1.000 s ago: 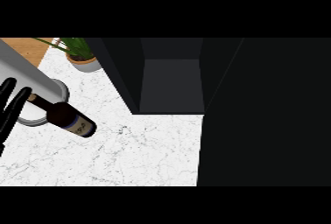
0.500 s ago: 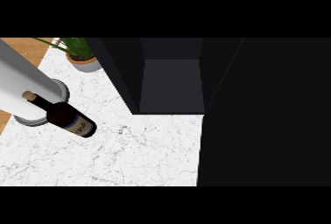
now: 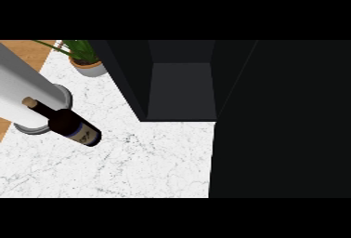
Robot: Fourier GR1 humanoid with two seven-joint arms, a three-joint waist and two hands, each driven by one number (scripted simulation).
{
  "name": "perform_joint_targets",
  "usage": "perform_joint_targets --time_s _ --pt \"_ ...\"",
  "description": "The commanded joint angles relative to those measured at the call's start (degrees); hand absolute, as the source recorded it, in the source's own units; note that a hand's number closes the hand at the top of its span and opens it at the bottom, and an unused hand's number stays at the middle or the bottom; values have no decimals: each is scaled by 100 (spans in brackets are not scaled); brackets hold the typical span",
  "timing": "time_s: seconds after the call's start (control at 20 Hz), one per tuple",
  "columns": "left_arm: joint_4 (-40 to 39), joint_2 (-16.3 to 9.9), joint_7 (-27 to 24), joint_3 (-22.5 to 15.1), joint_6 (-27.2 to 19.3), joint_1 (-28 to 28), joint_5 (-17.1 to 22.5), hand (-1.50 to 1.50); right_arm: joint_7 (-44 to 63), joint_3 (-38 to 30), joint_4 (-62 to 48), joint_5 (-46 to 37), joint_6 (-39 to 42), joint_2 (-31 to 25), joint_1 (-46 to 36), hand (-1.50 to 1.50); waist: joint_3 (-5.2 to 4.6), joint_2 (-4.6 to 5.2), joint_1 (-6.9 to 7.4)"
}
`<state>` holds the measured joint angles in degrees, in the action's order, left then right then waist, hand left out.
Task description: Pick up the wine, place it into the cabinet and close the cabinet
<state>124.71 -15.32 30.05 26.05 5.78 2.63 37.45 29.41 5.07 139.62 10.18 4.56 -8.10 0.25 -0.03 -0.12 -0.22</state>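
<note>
A dark wine bottle [image 3: 70, 126] with a cork and a pale label stands on the white marble counter [image 3: 137, 162] at the left. The dark cabinet [image 3: 182, 88] stands open at the back centre, and its grey inside shows with nothing in it. Neither hand is in the head view.
A white paper towel roll [image 3: 24, 88] on a round grey base stands right behind the bottle at the left edge. A potted plant [image 3: 86, 60] sits at the back left. A large black panel [image 3: 281, 121] fills the right side.
One second ago black fingers showed at the left edge beside the bottle's neck; they have since left the view. The bottle has not moved.
</note>
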Motion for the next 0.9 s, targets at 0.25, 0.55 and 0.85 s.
perform_joint_targets --time_s 0.25,0.55,0.85 --pt "-1088 -18 -256 -89 456 53 -82 -150 577 -35 722 114 -182 28 -251 -150 0 7 -4" --pt "-1718 -67 -598 -9 958 -20 -105 -150 255 323 847 -134 -30 185 299 -150 3 2 -13" --pt "-2643 237 -1469 -148 1478 -135 -537 -150 676 34 901 87 -56 22 -135 -150 0 5 -6"
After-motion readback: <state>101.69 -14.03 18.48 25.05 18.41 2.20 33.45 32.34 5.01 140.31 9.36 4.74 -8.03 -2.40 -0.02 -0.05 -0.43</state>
